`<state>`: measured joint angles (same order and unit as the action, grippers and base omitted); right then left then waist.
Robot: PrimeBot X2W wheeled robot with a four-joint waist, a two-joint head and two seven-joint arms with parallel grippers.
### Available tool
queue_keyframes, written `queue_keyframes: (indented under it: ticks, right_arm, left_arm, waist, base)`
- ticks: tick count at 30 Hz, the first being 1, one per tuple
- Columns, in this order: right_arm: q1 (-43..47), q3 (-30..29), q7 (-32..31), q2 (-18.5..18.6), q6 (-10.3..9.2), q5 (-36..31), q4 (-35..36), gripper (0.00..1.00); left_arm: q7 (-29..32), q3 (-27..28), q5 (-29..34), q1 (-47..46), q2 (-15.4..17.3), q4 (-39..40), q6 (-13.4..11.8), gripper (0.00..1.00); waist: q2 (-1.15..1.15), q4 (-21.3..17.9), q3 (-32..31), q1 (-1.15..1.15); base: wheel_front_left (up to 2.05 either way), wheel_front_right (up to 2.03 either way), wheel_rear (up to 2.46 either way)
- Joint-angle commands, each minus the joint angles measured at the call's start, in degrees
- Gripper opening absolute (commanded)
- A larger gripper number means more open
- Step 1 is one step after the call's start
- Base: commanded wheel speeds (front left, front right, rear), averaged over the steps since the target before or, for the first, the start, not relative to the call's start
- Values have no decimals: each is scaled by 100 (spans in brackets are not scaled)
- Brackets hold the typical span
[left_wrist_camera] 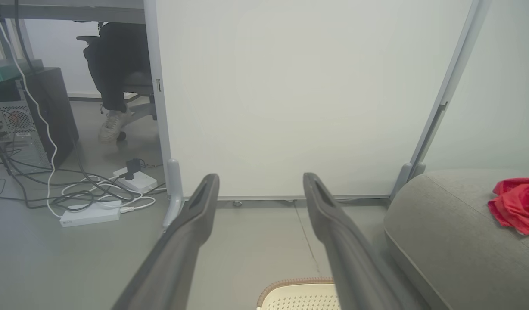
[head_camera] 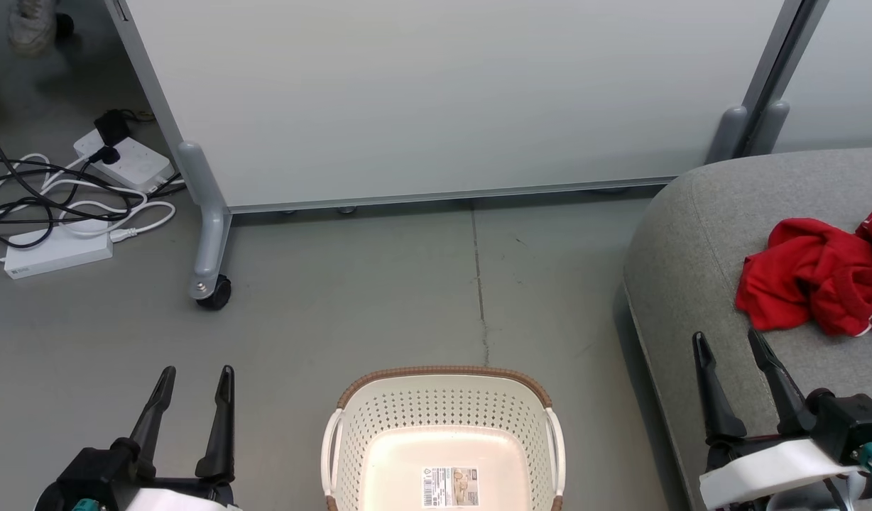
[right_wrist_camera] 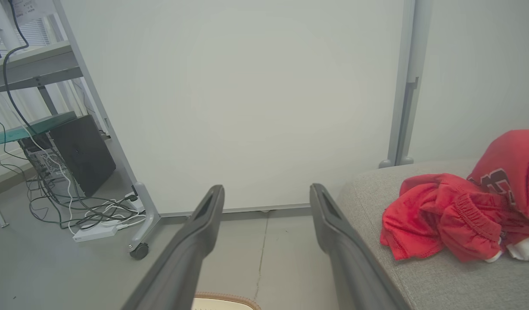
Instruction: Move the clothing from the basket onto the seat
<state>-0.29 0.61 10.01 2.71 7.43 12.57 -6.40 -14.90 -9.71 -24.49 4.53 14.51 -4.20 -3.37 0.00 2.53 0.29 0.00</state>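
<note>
While the left end effector (head_camera: 197, 374) and the right end effector (head_camera: 727, 339) both stand released, fingers spread with nothing between them, the clothing (head_camera: 812, 284) lies in a crumpled red heap on the seat (head_camera: 691, 234), at about 3 o'clock in the head view. The heap runs off that view's right edge. In the right wrist view one piece shows a gathered elastic band, another carries dark lettering, and a bit of white trim peeks out at the heap's lower right.

At 6 o'clock the basket (head_camera: 443, 372) stands on the floor (head_camera: 379, 298), just beside the seat's near corner; its bottom shows bare cream plastic and a paper label (head_camera: 449, 486).

At 7 o'clock the left end effector is above the floor, left of the basket and apart from it. At 4 o'clock the right one is over the seat's front edge, its fingers pointing toward the clothing but well short of it.

Across 12 o'clock stands a pale partition (head_camera: 443, 99), its foot ending in a caster (head_camera: 212, 292) at 9 o'clock. Power strips (head_camera: 56, 253) and tangled cables (head_camera: 45, 202) lie on the floor at 10 o'clock, and a pale shoe (head_camera: 31, 25) shows at 11 o'clock. The left wrist view shows that shoe on a leg in dark trousers beyond the partition.
</note>
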Motion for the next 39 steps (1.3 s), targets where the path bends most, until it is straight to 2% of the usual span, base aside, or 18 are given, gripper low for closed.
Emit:
queue_keyframes:
  ticks: [1,38,39]
  right_arm:
    - [85,-8,-31,33,12,-8,35,100]
    - [182,-33,-115,33,12,-2,83,100]
    - [121,-14,-116,-3,-1,8,34,0]
  left_arm:
    - [-24,2,66,-35,19,-40,18,100]
    - [-25,68,228,-202,-159,-568,68,100]
    - [2,40,179,-120,-168,-570,40,0]
  waist:
    - [0,4,-4,0]
    - [0,68,-72,0]
    - [0,64,-75,0]
  base:
    - [0,0,0]
    - [0,0,0]
    - [0,0,0]
